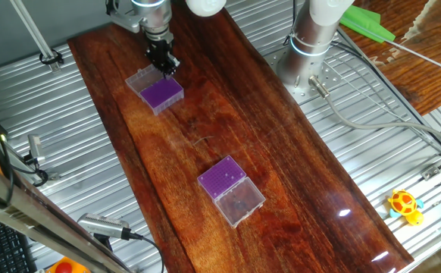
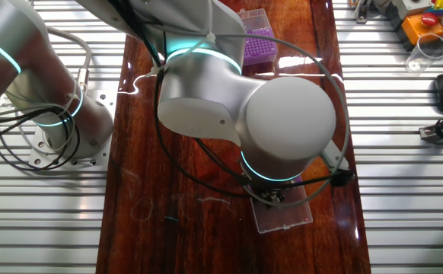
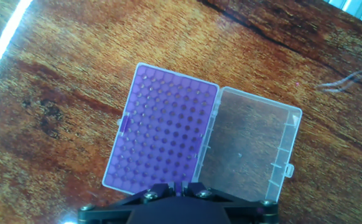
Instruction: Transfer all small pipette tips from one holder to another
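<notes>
Hovering over the far holder, maybe carrying a tip

My fingers (image 3: pixel 180 186) look pinched together above the open purple holder (image 3: pixel 162 134), lid (image 3: pixel 252 149) flopped beside it; can't tell if a tip's clamped. Other holder (image 1: pixel 232 189) sits well apart down the desk (image 1: pixel 296 152). Progress honestly unclear.

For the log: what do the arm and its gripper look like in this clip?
The arm has smooth, rounded silver-grey shells with glowing teal rings at the joints, and thin black cables looping around it. Its base is a silver cylinder bolted to the slatted metal bench. The gripper is small and black, with screw heads visible on its body in the hand view.
</notes>
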### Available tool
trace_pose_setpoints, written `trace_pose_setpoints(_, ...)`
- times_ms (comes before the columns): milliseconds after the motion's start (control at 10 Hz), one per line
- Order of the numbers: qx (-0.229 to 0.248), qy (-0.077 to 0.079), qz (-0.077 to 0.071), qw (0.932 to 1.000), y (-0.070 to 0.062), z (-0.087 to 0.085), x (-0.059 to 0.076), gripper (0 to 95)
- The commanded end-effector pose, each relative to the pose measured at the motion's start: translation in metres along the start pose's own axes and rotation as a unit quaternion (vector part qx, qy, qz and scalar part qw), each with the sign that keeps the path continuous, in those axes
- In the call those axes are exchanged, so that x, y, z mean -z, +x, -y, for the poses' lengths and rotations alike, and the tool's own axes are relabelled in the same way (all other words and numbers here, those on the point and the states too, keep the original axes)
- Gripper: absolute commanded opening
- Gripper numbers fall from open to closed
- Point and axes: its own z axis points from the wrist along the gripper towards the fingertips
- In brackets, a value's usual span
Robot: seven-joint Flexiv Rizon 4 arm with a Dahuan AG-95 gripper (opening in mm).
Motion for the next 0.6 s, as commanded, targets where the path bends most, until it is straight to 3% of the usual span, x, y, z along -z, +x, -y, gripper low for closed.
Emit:
trace_pose_setpoints(100,-0.012,0.001,-0.003,0.9999,0.002,-0.003,0.01,0.0)
trace_pose_setpoints(400,-0.023,-0.001,-0.005,0.9997,0.002,-0.011,0.031,0.0)
trace_pose_setpoints(600,-0.03,-0.002,-0.007,0.9995,-0.004,-0.022,0.045,0.0)
